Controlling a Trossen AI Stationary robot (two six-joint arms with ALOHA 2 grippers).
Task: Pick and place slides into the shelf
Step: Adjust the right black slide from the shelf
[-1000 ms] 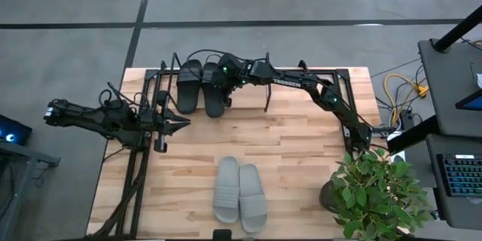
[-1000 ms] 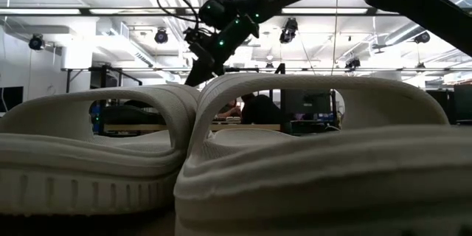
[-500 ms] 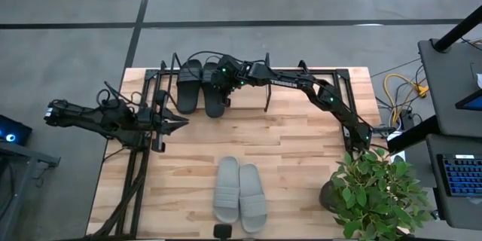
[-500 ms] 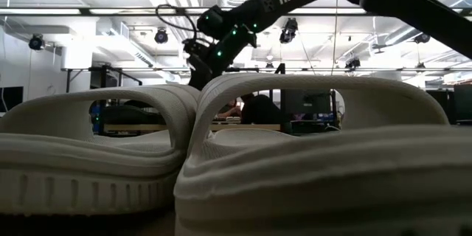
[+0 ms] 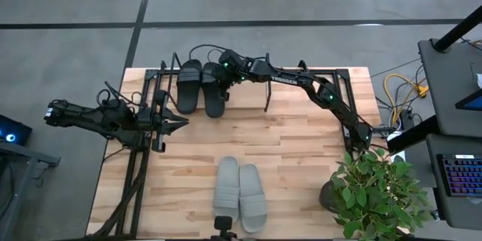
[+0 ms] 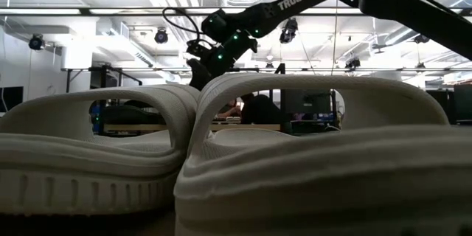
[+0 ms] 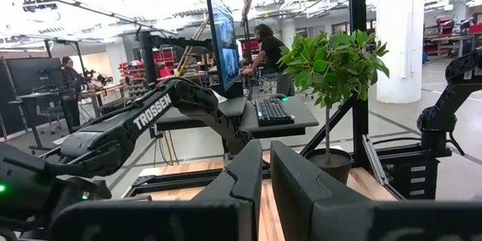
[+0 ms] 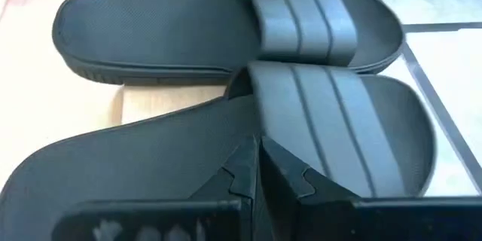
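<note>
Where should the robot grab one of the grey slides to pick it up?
Probably by the wide strap. On the grey slides it arches up over the flat sole, leaving a gap for one finger, as the low view shows. They lie flat and side by side, so coming down from above looks easiest, starting with an outer edge.

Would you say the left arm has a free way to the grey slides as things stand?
Probably yes. The left gripper waits at the table's left, and only bare tabletop lies between it and the grey slides at the front. The right gripper is away at the black slides.
</note>
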